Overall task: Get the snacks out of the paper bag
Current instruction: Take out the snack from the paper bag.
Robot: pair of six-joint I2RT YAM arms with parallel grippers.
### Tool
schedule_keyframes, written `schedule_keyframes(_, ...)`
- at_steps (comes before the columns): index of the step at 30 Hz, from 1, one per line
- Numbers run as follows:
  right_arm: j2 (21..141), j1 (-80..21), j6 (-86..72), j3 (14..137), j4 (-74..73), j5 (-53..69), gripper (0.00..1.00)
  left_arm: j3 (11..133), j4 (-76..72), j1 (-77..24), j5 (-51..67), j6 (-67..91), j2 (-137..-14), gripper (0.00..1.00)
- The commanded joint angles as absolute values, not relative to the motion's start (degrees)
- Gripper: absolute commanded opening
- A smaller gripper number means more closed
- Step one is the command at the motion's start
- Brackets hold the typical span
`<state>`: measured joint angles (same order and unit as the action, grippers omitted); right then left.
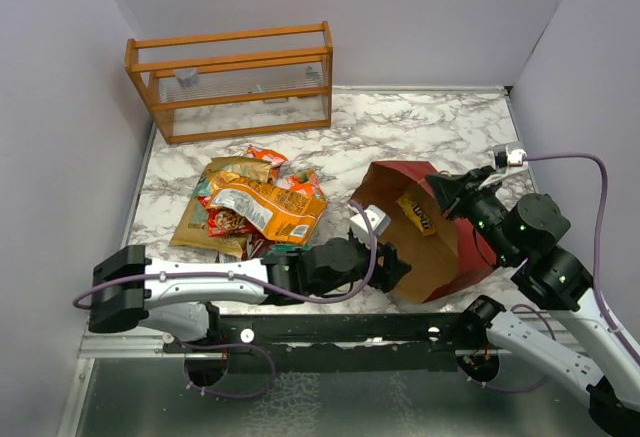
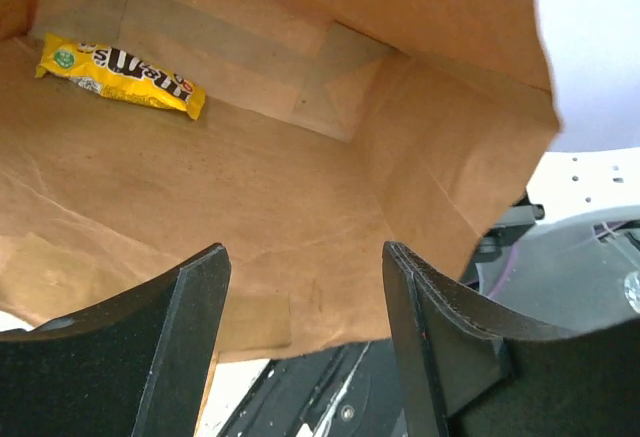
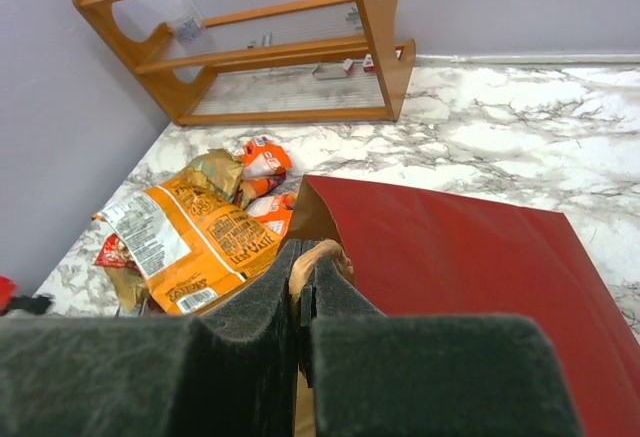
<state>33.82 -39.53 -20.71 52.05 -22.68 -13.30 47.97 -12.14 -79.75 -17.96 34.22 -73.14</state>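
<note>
From above, the paper bag (image 1: 435, 257) lies on its side on the marble table (image 1: 420, 122), its mouth open toward the left. Bare marble runs from the bag to the far wall. A yellow M&M's packet (image 1: 417, 212) lies inside the bag. The left end effector (image 1: 388, 265) sits at the near edge of the mouth, and the right end effector (image 1: 447, 189) is at the bag's far rim. A pile of snack packets (image 1: 250, 207) lies left of the bag, near it but apart. A wooden rack (image 1: 230, 77) lines the far edge.

In the left wrist view, the fingers (image 2: 170, 337) are spread wide with nothing between them. Open kraft floor lies ahead. The yellow packet rests by the far left fold, and its brown "m&m's" lettering is readable.

In the right wrist view, the fingers (image 3: 250, 337) are pressed together, pinching the bag's rim. An orange packet (image 3: 190, 237) tops the pile; its larger print is readable.
</note>
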Motion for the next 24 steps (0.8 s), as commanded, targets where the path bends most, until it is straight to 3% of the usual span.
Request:
schedule_keyframes(1,32.96,-39.45,-20.26,53.79,-20.27,-11.59,0.02,50.43,-16.97,-79.36,-22.55,38.0,-78.55,0.61)
schedule_keyframes(4,32.96,-39.46,-20.44,53.58,-19.75,-11.2,0.02,54.35,-13.85,-78.63,-23.77,39.09,-83.58,0.53)
schedule_keyframes(13,33.45,-39.46,-20.8,53.23,-18.46,-10.15,0.02,59.71,-13.01,-74.68,-21.54,43.59,-93.76,0.47)
schedule_keyframes(16,33.46,-39.46,-20.74,53.09,-18.44,-10.29,0.02,62.15,-10.91,-74.18,-23.54,44.64,-96.71,0.41)
schedule_keyframes(21,33.22,-39.46,-20.62,53.35,-18.74,-10.75,0.02,67.73,-6.23,-73.88,-29.5,45.98,-103.74,0.42)
schedule_keyframes(24,33.04,-39.46,-20.63,53.46,-18.81,-10.71,0.02,69.06,-7.62,-73.69,-29.54,46.83,-106.42,0.47)
